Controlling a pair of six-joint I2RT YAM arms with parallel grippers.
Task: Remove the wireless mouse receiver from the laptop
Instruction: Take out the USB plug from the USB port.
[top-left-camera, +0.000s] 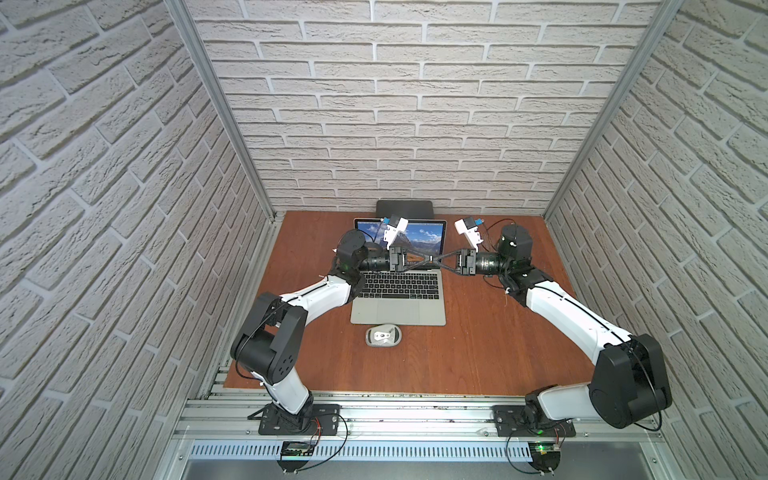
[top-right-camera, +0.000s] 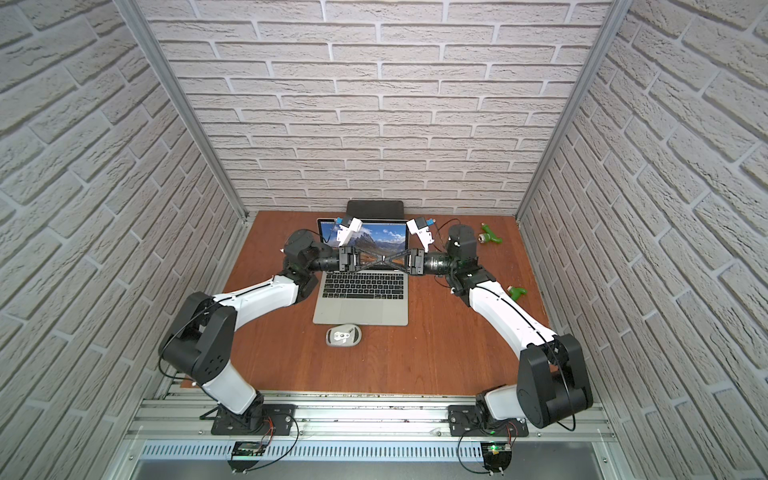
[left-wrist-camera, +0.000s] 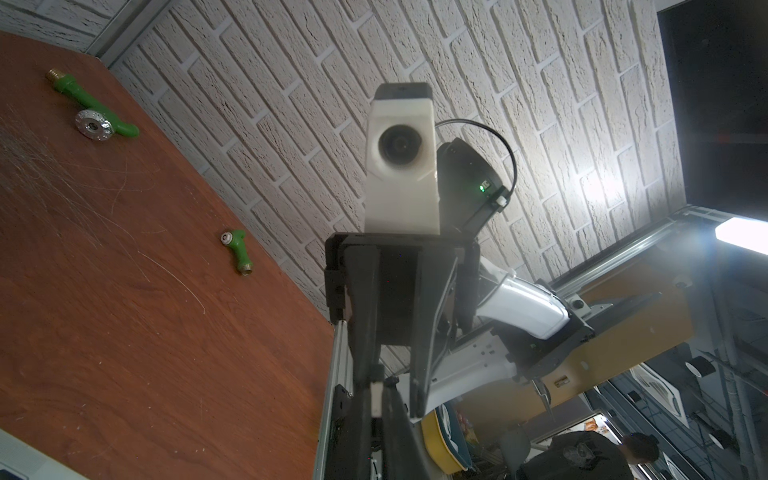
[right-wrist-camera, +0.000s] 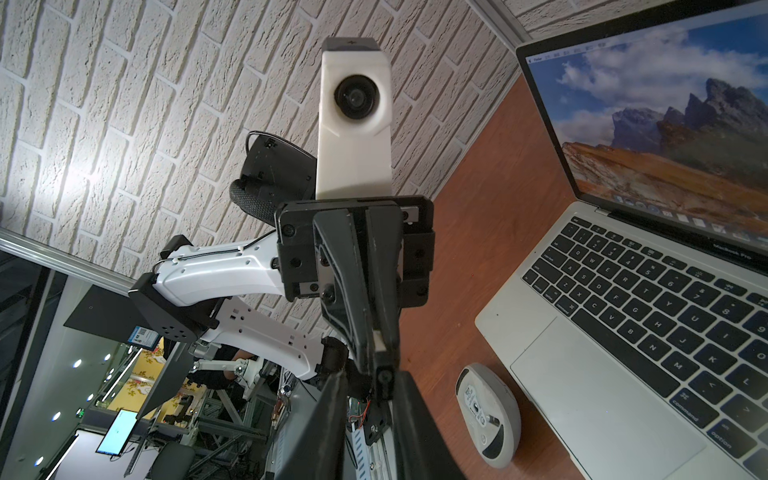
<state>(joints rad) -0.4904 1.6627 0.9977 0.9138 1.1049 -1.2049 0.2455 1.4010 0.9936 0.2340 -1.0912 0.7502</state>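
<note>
The silver laptop (top-left-camera: 398, 307) lies open at mid-table, its mountain wallpaper lit (right-wrist-camera: 665, 124). Both arms meet tip to tip in the air above its keyboard. My left gripper (top-left-camera: 429, 261) is shut on the wireless mouse receiver (left-wrist-camera: 376, 397), a tiny whitish stub at its fingertips, also visible in the right wrist view (right-wrist-camera: 378, 339). My right gripper (right-wrist-camera: 370, 374) faces it with its jaws drawn narrow on either side of the left fingertips. Whether they press on anything is hidden. In a top view the crossed fingers (top-right-camera: 383, 262) form an X.
A light-grey mouse (top-left-camera: 383, 335) lies upside down just in front of the laptop. A dark grey pad (top-left-camera: 404, 208) leans against the back wall. Two green fittings (top-right-camera: 490, 237) (top-right-camera: 517, 291) lie at the right of the table. Brick walls close in three sides.
</note>
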